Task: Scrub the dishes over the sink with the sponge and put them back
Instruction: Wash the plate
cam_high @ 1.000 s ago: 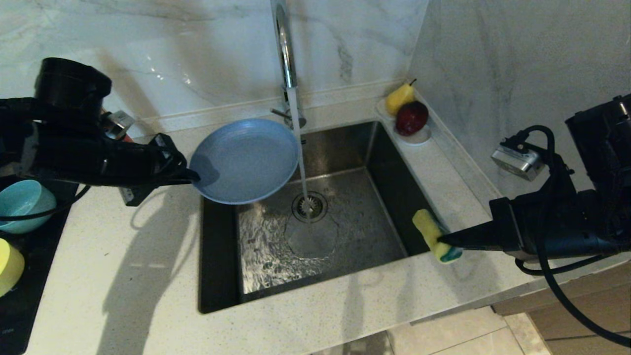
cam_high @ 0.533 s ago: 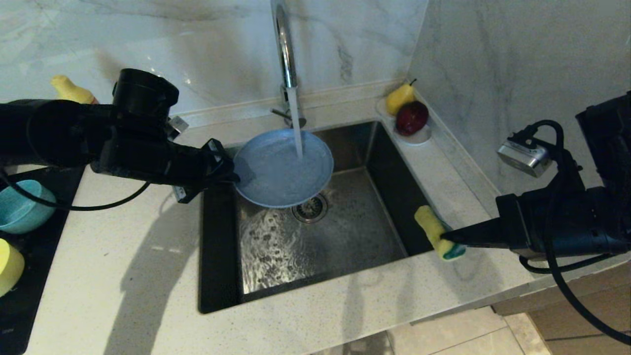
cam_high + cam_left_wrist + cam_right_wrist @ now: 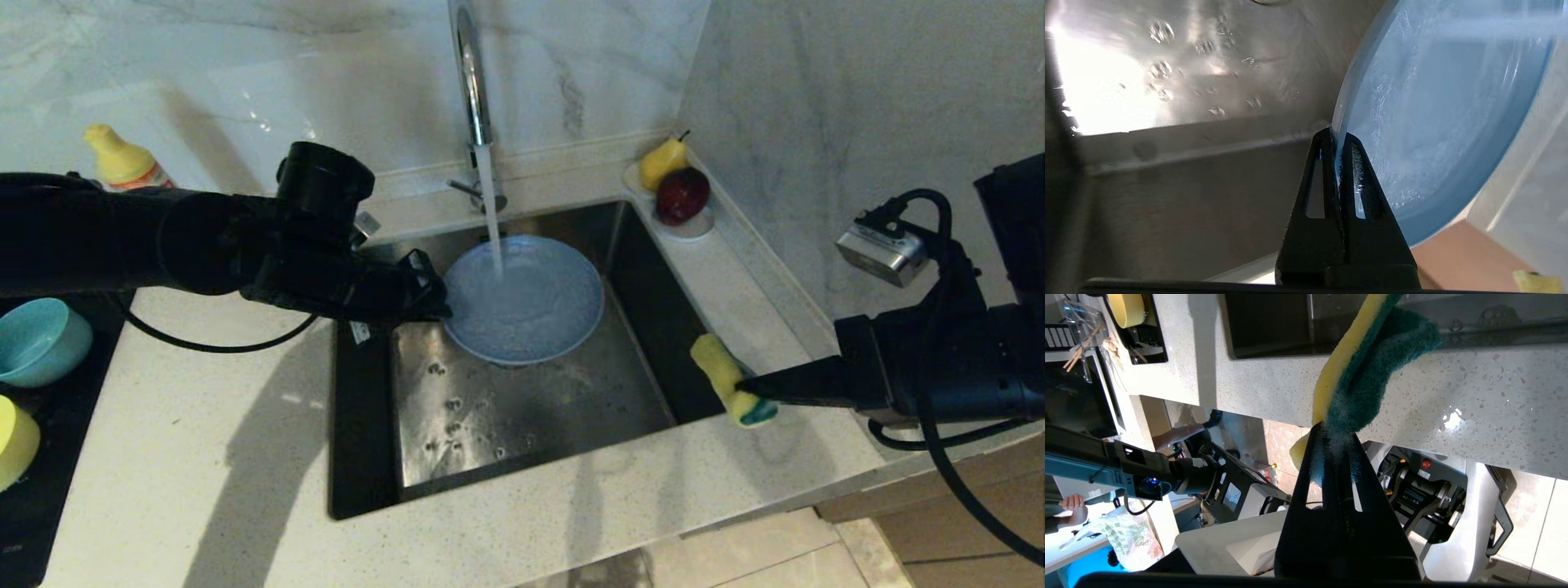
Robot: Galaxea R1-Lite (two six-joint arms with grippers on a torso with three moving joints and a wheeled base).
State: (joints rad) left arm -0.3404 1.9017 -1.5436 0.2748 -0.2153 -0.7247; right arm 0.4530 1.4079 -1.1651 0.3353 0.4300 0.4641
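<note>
The grey-blue plate (image 3: 526, 304) is held out over the sink (image 3: 531, 408), directly under the water stream (image 3: 492, 212) from the chrome faucet (image 3: 469, 73), and the drain is hidden beneath it. The plate's rim is pinched between the pressed-together fingers of the left gripper (image 3: 441, 304); in the left wrist view the rim is seen clamped at the fingertips (image 3: 1337, 141), with water sheeting over the plate's face. The sponge (image 3: 727, 390) is gripped by the right gripper (image 3: 741, 390) over the counter edge at the sink's right side, yellow foam up, green face only partly seen; in the right wrist view the sponge is squeezed and folded between the closed fingers. At the far left, the teal-blue bowl (image 3: 37, 339) and the yellow bowl (image 3: 15, 441) are cut off by the frame edge. A bottle (image 3: 122, 163) is half hidden behind the left arm. A pear (image 3: 660, 162) and an apple (image 3: 682, 194) sit on a small white dish (image 3: 694, 227) at the sink's back right corner.
</note>
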